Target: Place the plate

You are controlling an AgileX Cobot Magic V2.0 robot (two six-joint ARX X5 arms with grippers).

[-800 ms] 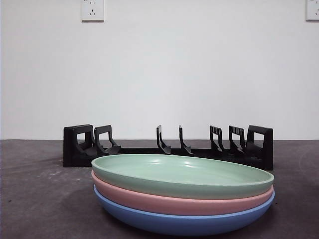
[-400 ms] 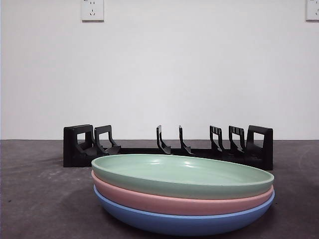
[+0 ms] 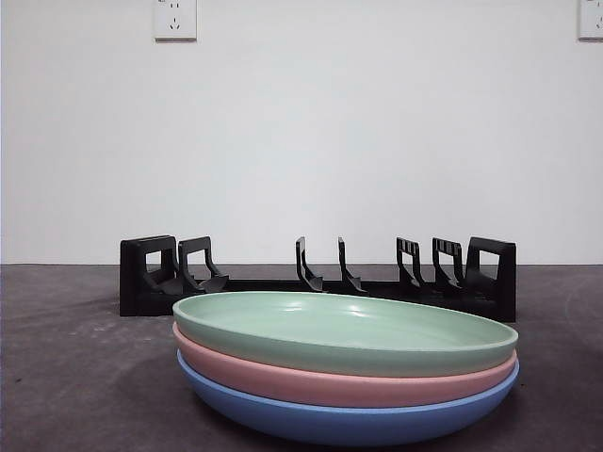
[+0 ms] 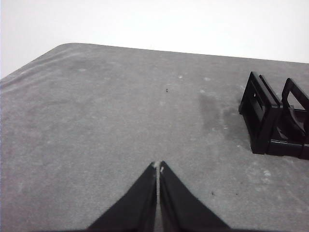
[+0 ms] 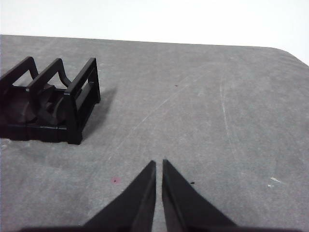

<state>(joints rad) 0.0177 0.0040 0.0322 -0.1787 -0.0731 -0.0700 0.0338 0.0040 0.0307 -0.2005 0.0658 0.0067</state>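
Three plates lie stacked near the front of the table: a green plate on top, a pink plate under it, a blue plate at the bottom. Behind them stands a black slotted plate rack, with no plate in it. One end of the rack shows in the left wrist view, the other end of the rack in the right wrist view. My left gripper is shut over bare table, holding nothing. My right gripper is shut too, apart from the rack. Neither arm shows in the front view.
The grey table runs back to a white wall with power sockets. The table's rounded far corners show in both wrist views.
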